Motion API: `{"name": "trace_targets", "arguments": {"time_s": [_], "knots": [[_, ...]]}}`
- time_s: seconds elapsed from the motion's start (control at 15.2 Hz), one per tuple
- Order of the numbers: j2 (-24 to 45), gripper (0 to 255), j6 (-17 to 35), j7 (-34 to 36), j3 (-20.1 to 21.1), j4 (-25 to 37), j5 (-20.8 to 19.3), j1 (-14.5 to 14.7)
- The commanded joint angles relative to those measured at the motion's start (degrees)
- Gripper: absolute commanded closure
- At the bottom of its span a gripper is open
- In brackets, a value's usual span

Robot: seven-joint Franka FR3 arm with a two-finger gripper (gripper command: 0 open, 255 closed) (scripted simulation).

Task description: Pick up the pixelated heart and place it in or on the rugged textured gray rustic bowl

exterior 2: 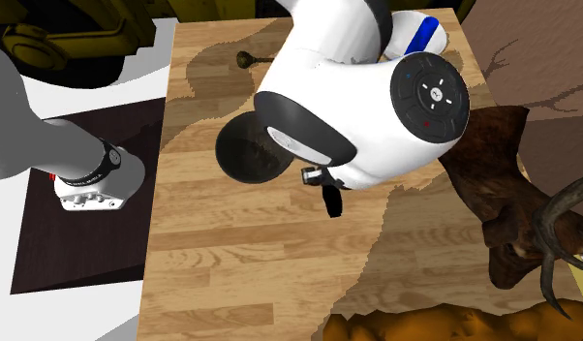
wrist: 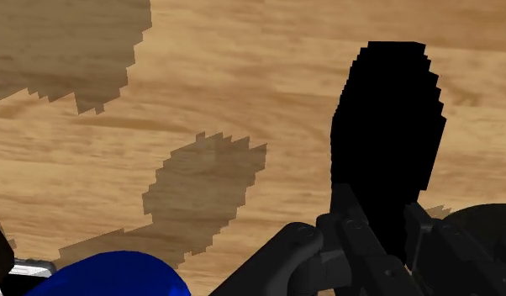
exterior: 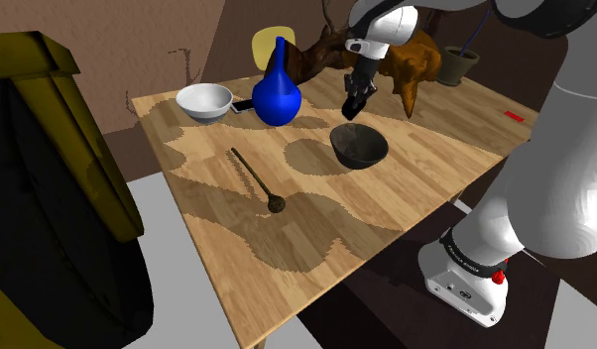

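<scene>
Table top [exterior: 406, 188] matt pale wood with visible plank grain; blue vase [exterior: 277, 94] smooth with a soft sheen; white bowl [exterior: 204, 99] at the vase's 9 o'clock smooth; dark grey bowl [exterior: 359, 146] at its 4 o'clock dull and matt; pixelated heart [wrist: 386, 126] flat matt black; arm shell [exterior: 574, 149] smooth white.

In the wrist view the pixelated heart [wrist: 386, 126] is flat black, and its lower end is hidden between my 2 fingers [wrist: 350, 227], which clasp it. The blue vase [wrist: 117, 276] is cut off by that picture's edge. In the shoulder view I cannot tell the heart from my pincer [exterior: 352, 107], both being small and black. 1 yellow shape [exterior: 262, 45] stands half hidden behind the vase, and I cannot tell what it is. In the second exterior view my arm [exterior 2: 367, 107] covers part of the dark bowl [exterior 2: 236, 155], most of the vase and the handle of the wooden ladle [exterior 2: 247, 58].
</scene>
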Motion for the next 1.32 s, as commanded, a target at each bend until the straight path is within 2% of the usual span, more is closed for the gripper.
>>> {"name": "trace_targets", "arguments": {"time_s": [0.0,1.25], "knots": [[-0.8,255,-1.3,0.7,-0.4,0.8,-0.9,0.3],[-8.0,255,-13.0,6.4,-2.8,8.1,-7.7,2.2]]}}
